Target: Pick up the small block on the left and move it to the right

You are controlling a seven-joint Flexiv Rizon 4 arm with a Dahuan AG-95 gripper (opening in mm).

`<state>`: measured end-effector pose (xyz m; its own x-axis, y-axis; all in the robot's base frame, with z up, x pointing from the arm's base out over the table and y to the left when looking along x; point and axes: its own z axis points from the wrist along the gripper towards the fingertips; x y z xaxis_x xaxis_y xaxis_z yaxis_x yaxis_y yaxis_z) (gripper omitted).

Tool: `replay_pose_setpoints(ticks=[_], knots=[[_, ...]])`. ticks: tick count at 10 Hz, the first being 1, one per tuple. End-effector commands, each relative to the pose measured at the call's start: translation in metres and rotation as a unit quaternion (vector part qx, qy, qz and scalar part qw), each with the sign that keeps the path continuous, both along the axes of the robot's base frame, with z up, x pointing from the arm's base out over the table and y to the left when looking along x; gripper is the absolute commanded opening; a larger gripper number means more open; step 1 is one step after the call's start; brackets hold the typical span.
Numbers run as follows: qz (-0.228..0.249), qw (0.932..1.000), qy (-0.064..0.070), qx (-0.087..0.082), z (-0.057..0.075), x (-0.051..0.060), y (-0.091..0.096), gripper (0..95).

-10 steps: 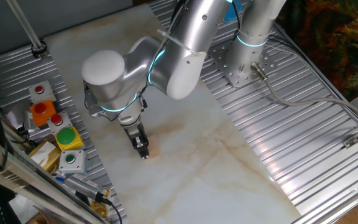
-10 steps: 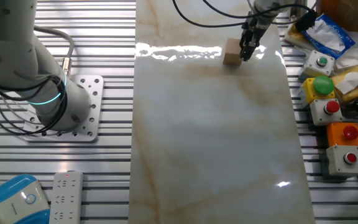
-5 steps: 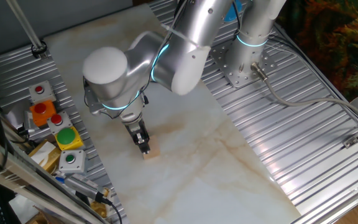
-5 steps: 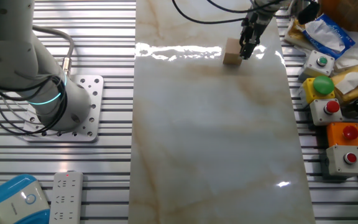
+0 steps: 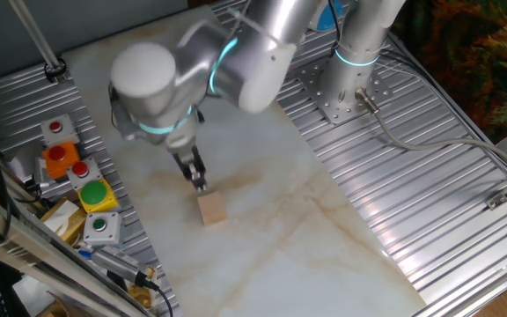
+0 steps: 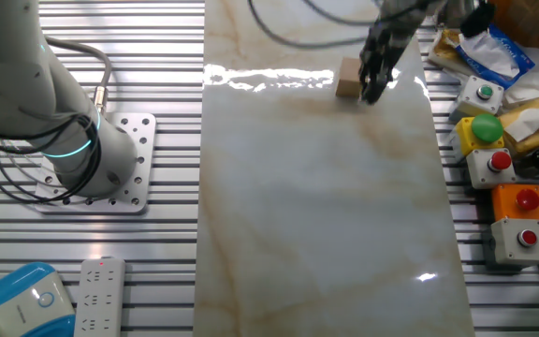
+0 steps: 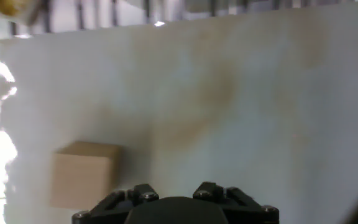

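A pale marble-patterned slab [image 6: 316, 206] covers the table's middle, with ribbed metal panels [image 5: 394, 185] flanking it. Bright ceiling light glares on the slab [image 6: 269, 77] toward twelve o'clock.

Quick count: one small block [image 5: 211, 210] on the marble surface [image 5: 324, 238], one arm with one pincer [image 5: 198, 182]. At the left of one fixed view I make out five button boxes [image 5: 95, 195]: three red, two green. One power strip [image 6: 100, 292] sits at the other fixed view's lower left.

small light-tan wooden block [image 5: 211, 210], flat on the marble, free-standing
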<state>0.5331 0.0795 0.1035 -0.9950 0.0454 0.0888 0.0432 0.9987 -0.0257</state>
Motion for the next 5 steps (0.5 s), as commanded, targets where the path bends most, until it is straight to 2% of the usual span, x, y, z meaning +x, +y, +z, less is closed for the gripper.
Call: replay_pose_setpoints(ticks=[1,3,5], knots=[[0.029,0.9996,0.002,0.001,-0.0027,-0.0010,-0.0661,0.0],[0.029,0.9996,0.007,-0.001,0.0042,0.0064,-0.0690,0.0],[0.031,0.9995,0.008,0.000,0.0052,0.0080,-0.0690,0.0]])
